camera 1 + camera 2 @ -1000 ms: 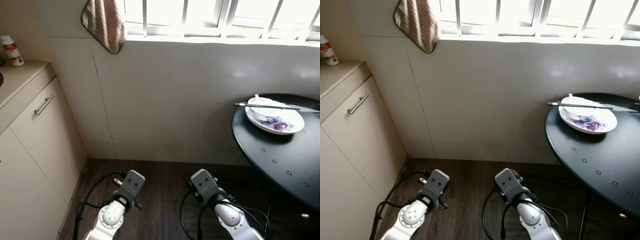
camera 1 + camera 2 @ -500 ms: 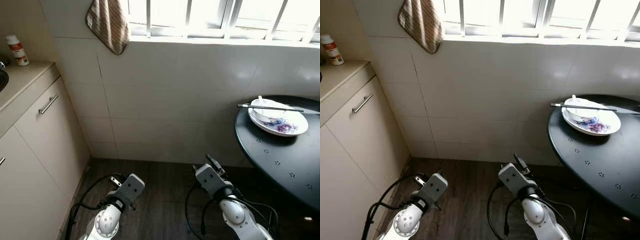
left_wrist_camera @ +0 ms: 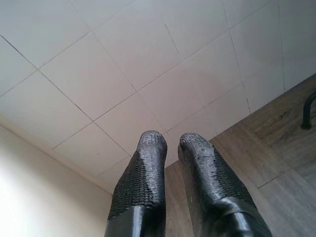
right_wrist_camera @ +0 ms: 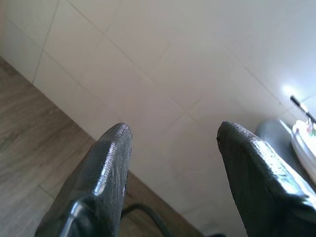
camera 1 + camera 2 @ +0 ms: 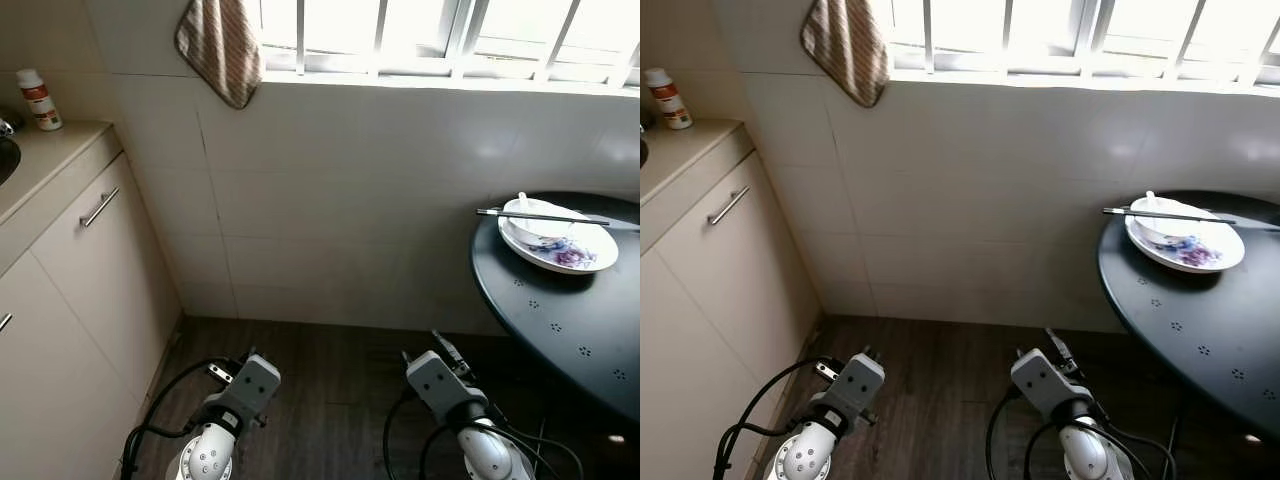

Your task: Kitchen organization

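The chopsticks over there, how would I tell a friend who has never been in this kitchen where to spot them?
Look right to the round black table under the window. On it stands a white plate holding a small white bowl. The chopsticks are the thin dark sticks lying flat across the bowl's rim, unlike the white spoon standing inside it.

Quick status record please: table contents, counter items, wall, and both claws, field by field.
table: round black table at the robot's right, against the tiled wall
dishes: white bowl with a spoon, on a patterned plate; chopsticks laid across the bowl
counter: white bottle with a red label, at the left
cabinet: cream door with a metal handle
wall: striped towel hanging left of the window
left claw: low, nearly shut, empty
right claw: low, open, empty
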Controlling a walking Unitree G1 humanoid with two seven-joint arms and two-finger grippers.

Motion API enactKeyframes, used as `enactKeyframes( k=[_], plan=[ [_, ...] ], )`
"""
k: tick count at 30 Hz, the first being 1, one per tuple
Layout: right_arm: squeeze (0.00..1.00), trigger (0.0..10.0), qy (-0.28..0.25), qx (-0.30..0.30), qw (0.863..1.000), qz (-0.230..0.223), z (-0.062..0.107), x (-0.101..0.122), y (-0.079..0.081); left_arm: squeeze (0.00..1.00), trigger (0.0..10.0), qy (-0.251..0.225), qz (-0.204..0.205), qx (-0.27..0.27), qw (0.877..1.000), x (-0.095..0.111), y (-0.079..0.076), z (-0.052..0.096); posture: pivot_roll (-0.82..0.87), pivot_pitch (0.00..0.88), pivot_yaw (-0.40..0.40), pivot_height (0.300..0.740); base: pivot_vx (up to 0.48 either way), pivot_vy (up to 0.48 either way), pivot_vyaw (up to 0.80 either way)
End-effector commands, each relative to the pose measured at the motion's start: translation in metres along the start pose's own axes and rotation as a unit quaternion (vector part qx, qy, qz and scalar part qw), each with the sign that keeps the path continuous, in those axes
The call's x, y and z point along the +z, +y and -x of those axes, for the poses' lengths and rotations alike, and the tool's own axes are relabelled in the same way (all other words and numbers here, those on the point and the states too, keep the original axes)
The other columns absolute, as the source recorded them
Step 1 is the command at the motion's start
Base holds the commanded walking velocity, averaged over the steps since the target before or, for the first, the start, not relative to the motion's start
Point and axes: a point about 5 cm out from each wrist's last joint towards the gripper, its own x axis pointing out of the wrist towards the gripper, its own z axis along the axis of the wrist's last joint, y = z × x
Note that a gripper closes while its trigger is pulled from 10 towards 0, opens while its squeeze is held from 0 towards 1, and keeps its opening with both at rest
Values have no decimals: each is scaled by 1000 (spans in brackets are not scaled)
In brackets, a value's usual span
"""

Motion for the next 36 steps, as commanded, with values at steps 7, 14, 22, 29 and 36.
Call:
enactKeyframes(
  k=[7,14,22,29,36],
  plan=[
    [118,10000,3,-15,998,-57,-5,2,-6,0,10000,-15,22,13,1000,3,6,0,34,0,-46,740,0,0,0],
    [1000,10000,-13,-23,996,-81,-4,6,-10,1000,10000,-42,35,26,998,9,9,0,32,0,-47,740,0,0,0],
    [1000,10000,-19,-20,996,-88,-4,7,-10,1000,10000,-47,53,18,997,10,8,1,32,0,-48,740,0,0,0],
    [1000,10000,-22,-19,995,-92,-4,8,-10,1000,10000,-47,55,20,997,9,10,1,29,0,-46,740,0,0,0],
    [1000,10000,-20,-18,996,-80,-6,8,-10,1000,10000,-36,43,42,998,8,13,-2,27,0,-42,740,0,0,0]
  ],
)
